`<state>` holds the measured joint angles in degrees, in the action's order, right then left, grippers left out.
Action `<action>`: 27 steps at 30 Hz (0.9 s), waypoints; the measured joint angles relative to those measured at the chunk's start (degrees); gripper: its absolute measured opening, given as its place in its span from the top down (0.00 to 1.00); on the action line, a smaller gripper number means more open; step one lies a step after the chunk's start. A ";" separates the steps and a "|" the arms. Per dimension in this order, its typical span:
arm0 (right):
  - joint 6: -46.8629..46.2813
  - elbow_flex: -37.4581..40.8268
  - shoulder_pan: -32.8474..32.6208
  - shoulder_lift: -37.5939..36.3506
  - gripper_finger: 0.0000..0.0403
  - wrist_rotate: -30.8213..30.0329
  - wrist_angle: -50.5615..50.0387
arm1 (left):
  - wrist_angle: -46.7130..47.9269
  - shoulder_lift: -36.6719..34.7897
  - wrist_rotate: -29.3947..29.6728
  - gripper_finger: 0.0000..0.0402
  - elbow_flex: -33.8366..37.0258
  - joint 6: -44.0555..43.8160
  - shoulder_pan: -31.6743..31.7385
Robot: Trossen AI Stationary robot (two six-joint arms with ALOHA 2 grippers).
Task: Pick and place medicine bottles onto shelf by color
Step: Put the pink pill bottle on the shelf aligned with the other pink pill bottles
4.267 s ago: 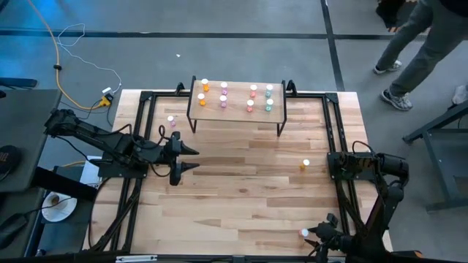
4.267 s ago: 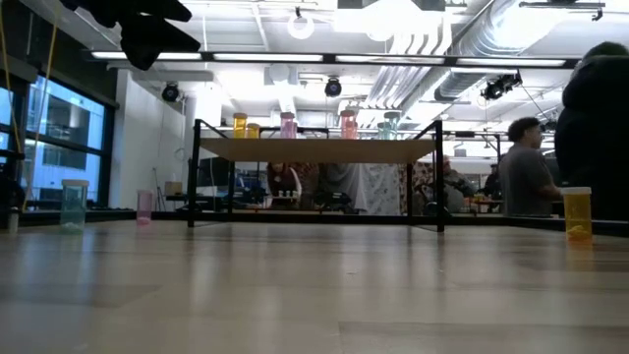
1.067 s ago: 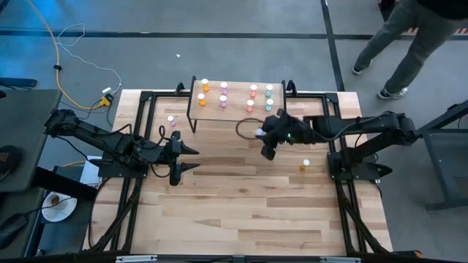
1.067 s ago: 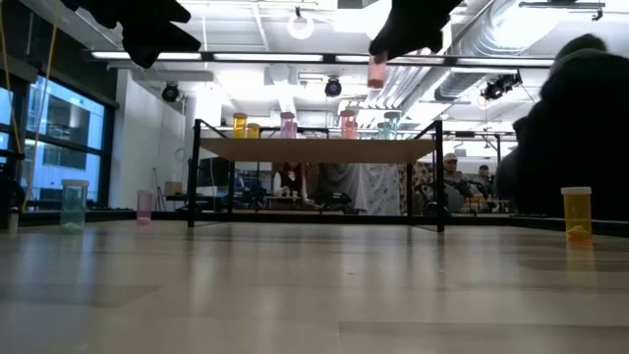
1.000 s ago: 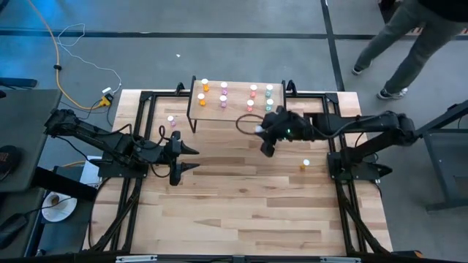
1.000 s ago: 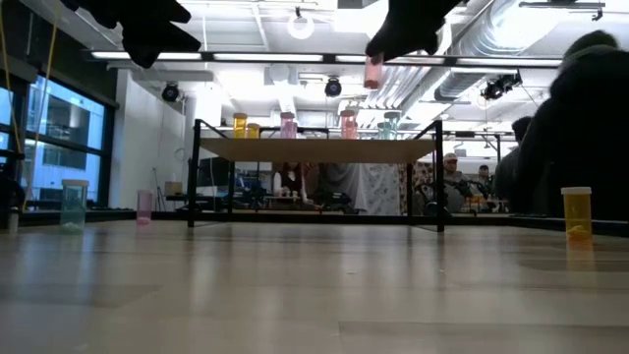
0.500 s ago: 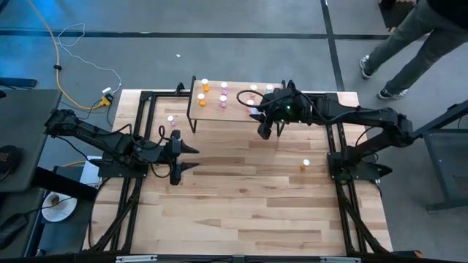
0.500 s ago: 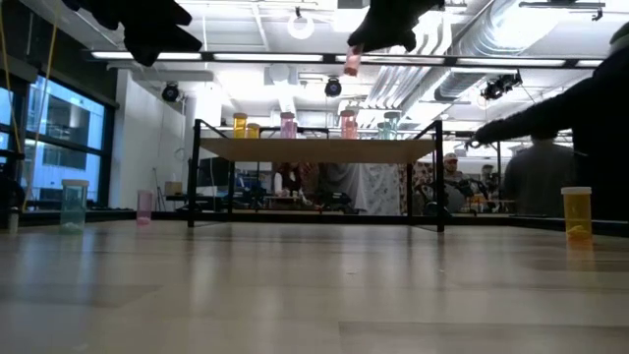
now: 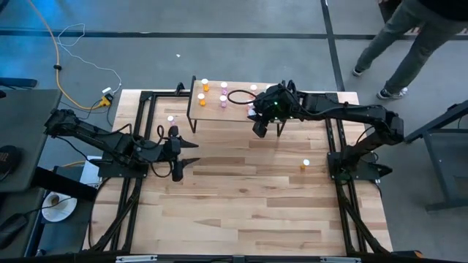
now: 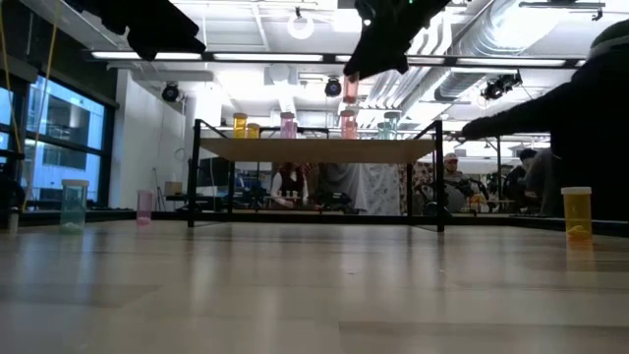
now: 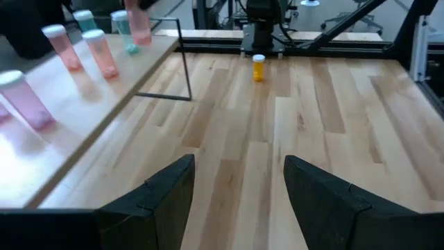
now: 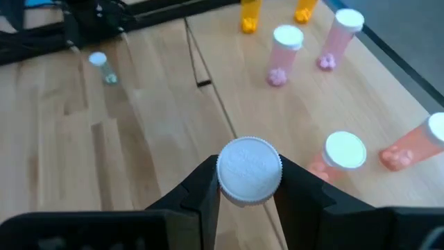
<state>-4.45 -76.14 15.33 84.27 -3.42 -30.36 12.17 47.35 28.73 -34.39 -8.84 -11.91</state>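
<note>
Wooden counter [image 9: 241, 197], shelf [image 9: 212, 111] at far edge. Right tool [image 12: 248, 201] above shelf front, clenched on pink bottle [image 10: 351, 90]: upright, long axis vertical, cap toward wrist. Left tool [image 11: 238, 187] released, mid-counter.

**Bottles on the shelf, three on the table, one held above**

The light-wood shelf [image 9: 219, 111] on black legs stands at the table's far edge. On it stand upright white-capped medicine bottles: two orange bottles [image 10: 240, 125] at one end, pink bottles [image 10: 288, 125] next, two red-pink ones [image 10: 349, 126] and teal ones [image 10: 391, 125] toward the other end. A red-pink bottle [image 12: 249, 171] is clamped between the right gripper's fingers [image 12: 202, 189] above the shelf. On the table stand a lone orange bottle [image 9: 306, 165], a pink bottle [image 10: 144, 206] and a teal bottle [image 10: 74, 204].
</note>
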 joint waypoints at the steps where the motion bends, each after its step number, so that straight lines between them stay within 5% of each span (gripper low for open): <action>1: 0.00 0.00 0.14 0.28 0.74 0.17 -0.06 | 0.00 0.00 0.27 0.47 0.00 0.44 0.09; 27: 2.35 0.00 4.72 6.92 0.74 0.39 1.47 | 0.04 0.00 -0.22 0.47 0.00 2.03 7.09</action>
<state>-2.10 -76.14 20.05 91.20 -3.03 -28.89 12.21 47.35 28.51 -34.39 -6.81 -4.82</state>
